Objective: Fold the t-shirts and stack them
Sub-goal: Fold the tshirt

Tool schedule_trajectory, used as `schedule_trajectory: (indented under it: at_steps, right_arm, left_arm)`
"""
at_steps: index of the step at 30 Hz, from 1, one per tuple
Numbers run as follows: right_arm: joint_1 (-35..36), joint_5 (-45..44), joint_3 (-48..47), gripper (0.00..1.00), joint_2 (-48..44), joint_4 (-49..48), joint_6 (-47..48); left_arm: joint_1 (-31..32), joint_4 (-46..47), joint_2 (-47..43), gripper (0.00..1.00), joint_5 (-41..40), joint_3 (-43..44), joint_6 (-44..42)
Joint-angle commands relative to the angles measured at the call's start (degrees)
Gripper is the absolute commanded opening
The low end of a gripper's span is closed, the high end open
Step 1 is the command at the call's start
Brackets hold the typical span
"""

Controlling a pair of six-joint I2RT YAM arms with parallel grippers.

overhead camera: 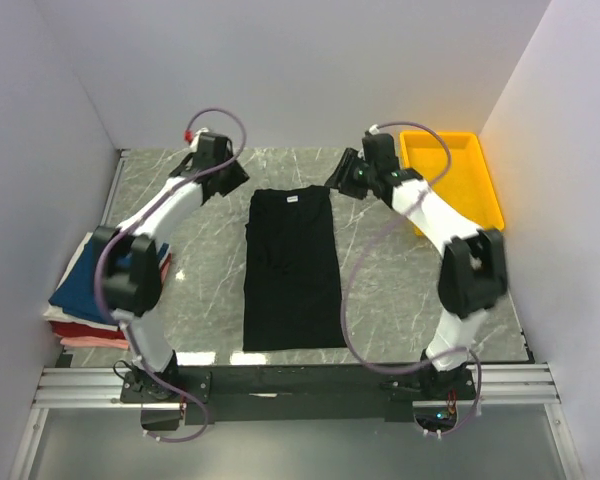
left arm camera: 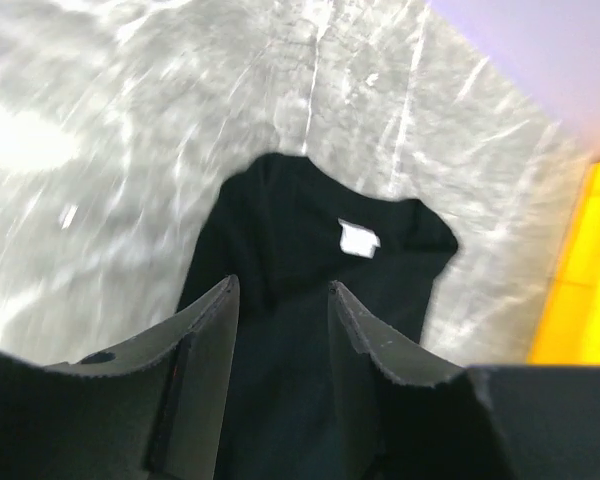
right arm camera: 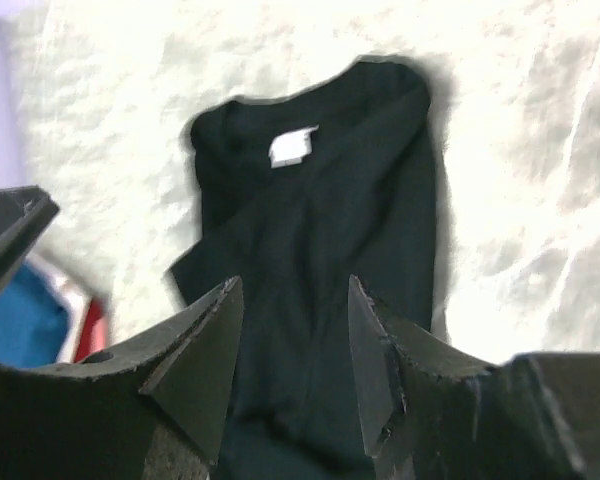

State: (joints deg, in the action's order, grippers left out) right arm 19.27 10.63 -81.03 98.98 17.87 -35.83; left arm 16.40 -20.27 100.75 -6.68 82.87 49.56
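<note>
- Top external view: a black t-shirt (overhead camera: pixel 292 268) lies flat at the middle of the grey marble table (overhead camera: pixel 390 290), folded lengthwise into a long strip, its collar toward the far wall and its white neck label (overhead camera: pixel 291 199) facing up.
- Left gripper (overhead camera: pixel 236 180) sits just beside the collar's left corner. In the left wrist view its fingers (left arm camera: pixel 205 345) are spread, with nothing between them but the shirt below.
- Right gripper (overhead camera: pixel 344 176) sits just beside the collar's right corner. Its fingers (right arm camera: pixel 195 350) are likewise spread apart and hold nothing.
- A stack of folded t-shirts (overhead camera: pixel 85 290), navy-blue on top with red and pink beneath, rests at the table's left edge.
- A yellow tray (overhead camera: pixel 480 190) sits in the far right corner.
</note>
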Motion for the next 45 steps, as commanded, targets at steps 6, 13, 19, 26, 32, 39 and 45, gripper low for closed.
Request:
schedule_trajectory:
  at_steps: [6,13,19,26,32,39,45]
  right_arm:
    - [-2.04,1.06,-28.2,0.52,25.72,9.72,5.51]
    - [-1.51,4.56,-28.06,0.51,27.42,8.77,5.78]
    - [1.38,2.73,-16.82,0.5,19.78,6.22,4.99]
    - [5.6,1.24,1.39,0.5,6.07,-0.73,2.26]
    - [13.15,-0.26,12.46,0.5,-2.2,-1.96,0.68]
    - [18.08,0.27,26.6,0.49,-10.03,-4.16,-1.52]
    - [20.19,-1.58,32.77,0.5,-13.02,-4.15,-1.78]
  left_arm:
    - [-0.5,-5.21,22.71,0.44,6.85,23.11,-15.45]
    - [-0.41,-6.62,28.62,0.36,5.11,29.01,-17.92]
    - [0.73,-7.75,29.94,0.36,0.53,29.09,-20.29]
    - [2.49,-7.41,31.52,0.4,-1.23,29.98,-22.66]
    - [3.46,-9.08,33.28,0.38,-5.01,32.0,-23.72]
    - [3.72,-9.08,33.46,0.3,-6.5,31.21,-24.34]
    - [3.9,-9.08,34.34,0.3,-6.42,31.82,-24.69]
